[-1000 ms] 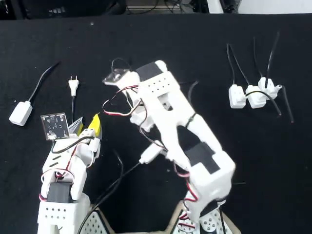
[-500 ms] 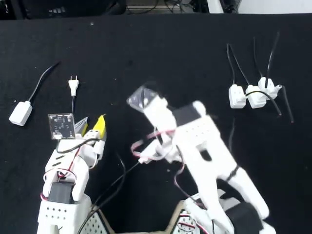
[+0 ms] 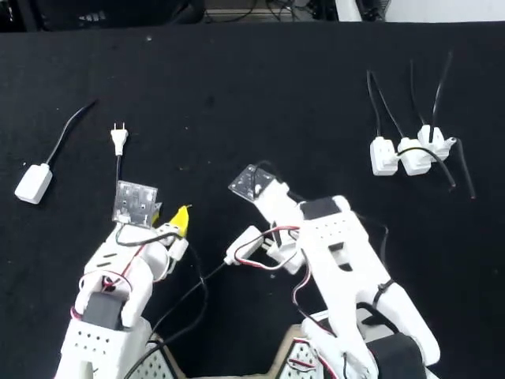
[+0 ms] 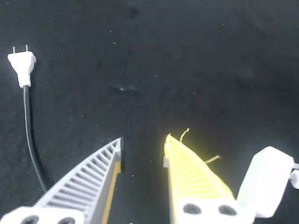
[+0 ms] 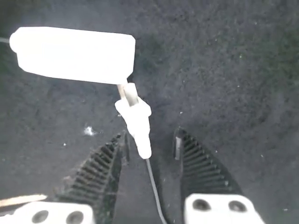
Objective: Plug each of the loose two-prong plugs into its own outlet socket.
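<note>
Wide, the right claw (image 5: 149, 140) straddles the plug (image 5: 135, 119), prongs showing at the socket (image 5: 72, 55) near the desk's front edge. Pinch squarely, push straight; the left claw (image 4: 143, 139) gapes empty.

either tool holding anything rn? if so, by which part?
Nothing is held. The left tool is open and empty. The right tool is open astride the cord end of the white plug that is loose beside the white socket, not clamped on it.
</note>
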Controlling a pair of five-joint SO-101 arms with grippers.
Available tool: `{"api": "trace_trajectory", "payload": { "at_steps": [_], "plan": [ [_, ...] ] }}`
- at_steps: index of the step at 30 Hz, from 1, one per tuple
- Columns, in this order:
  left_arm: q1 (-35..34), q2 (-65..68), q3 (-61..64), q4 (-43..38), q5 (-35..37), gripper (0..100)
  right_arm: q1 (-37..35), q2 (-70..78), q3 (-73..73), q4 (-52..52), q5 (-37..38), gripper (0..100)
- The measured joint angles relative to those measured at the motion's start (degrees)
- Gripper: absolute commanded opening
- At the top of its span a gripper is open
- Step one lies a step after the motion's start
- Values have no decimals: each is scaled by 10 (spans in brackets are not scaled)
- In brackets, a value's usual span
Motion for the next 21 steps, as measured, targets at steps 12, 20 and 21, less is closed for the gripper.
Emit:
{"api": "trace_trajectory", "payload": {
  "at_steps": [12, 20, 21],
  "plan": [
    [3, 389, -148, -70, 0, 154, -34, 0, 25, -28, 0, 106],
    [4, 419, -155, -77, 0, 155, -37, 0, 58, -66, 0, 109],
    [4, 419, -155, -77, 0, 155, -36, 0, 65, -76, 0, 109]
  ]
}}
